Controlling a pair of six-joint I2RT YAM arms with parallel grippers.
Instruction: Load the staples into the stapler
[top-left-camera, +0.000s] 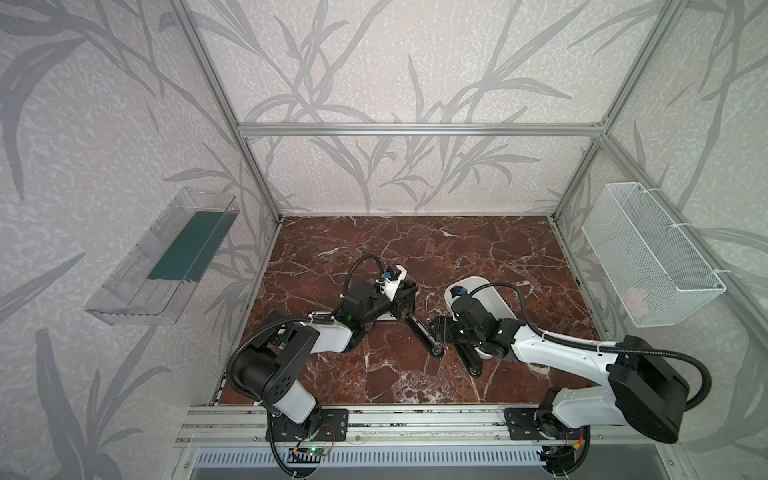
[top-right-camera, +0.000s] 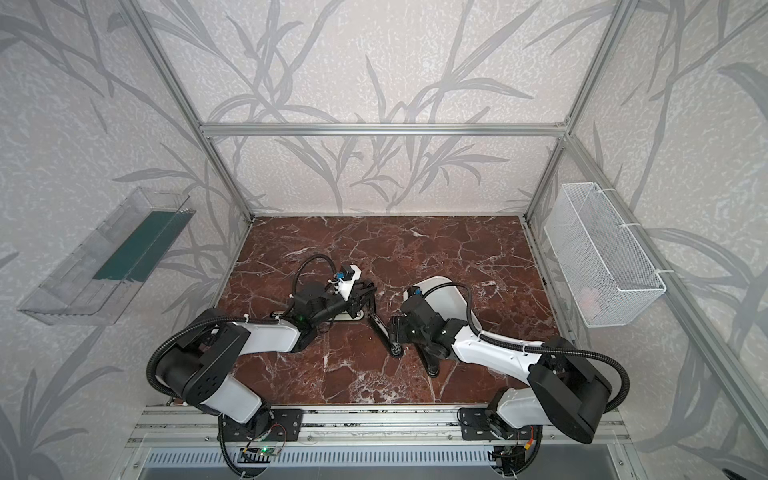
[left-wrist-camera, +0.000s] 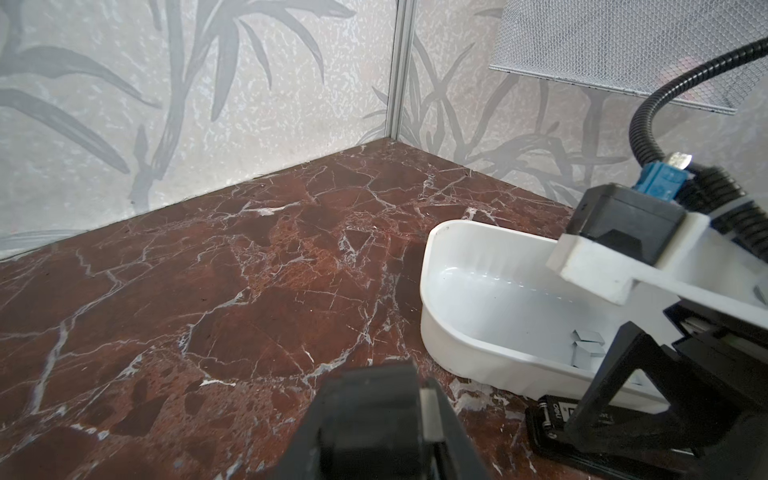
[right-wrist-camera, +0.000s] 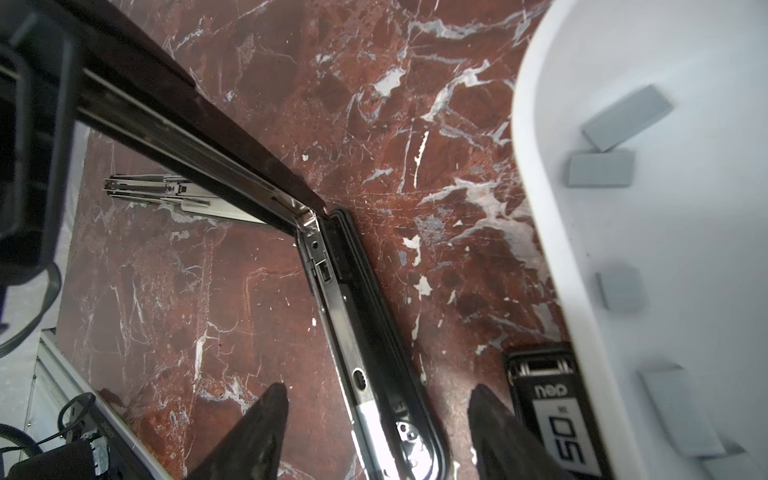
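Note:
The black stapler (top-left-camera: 424, 336) (top-right-camera: 383, 336) lies hinged open on the marble floor. Its base (right-wrist-camera: 365, 353) runs between the fingers of my right gripper (right-wrist-camera: 378, 390), which stands open astride it without touching. The metal magazine (right-wrist-camera: 174, 193) lies flat past the hinge. My left gripper (top-left-camera: 405, 309) (left-wrist-camera: 382, 399) is shut on the stapler's raised top arm (right-wrist-camera: 174, 104). Several grey staples (right-wrist-camera: 627, 116) (left-wrist-camera: 586, 347) lie loose in the white tray (top-left-camera: 494, 295) (top-right-camera: 449, 297) behind my right arm.
A second black bar with a white label (right-wrist-camera: 548, 411) (top-left-camera: 469, 359) lies beside the tray, under my right wrist. A wire basket (top-left-camera: 648, 257) hangs on the right wall. A clear shelf (top-left-camera: 166, 257) hangs on the left wall.

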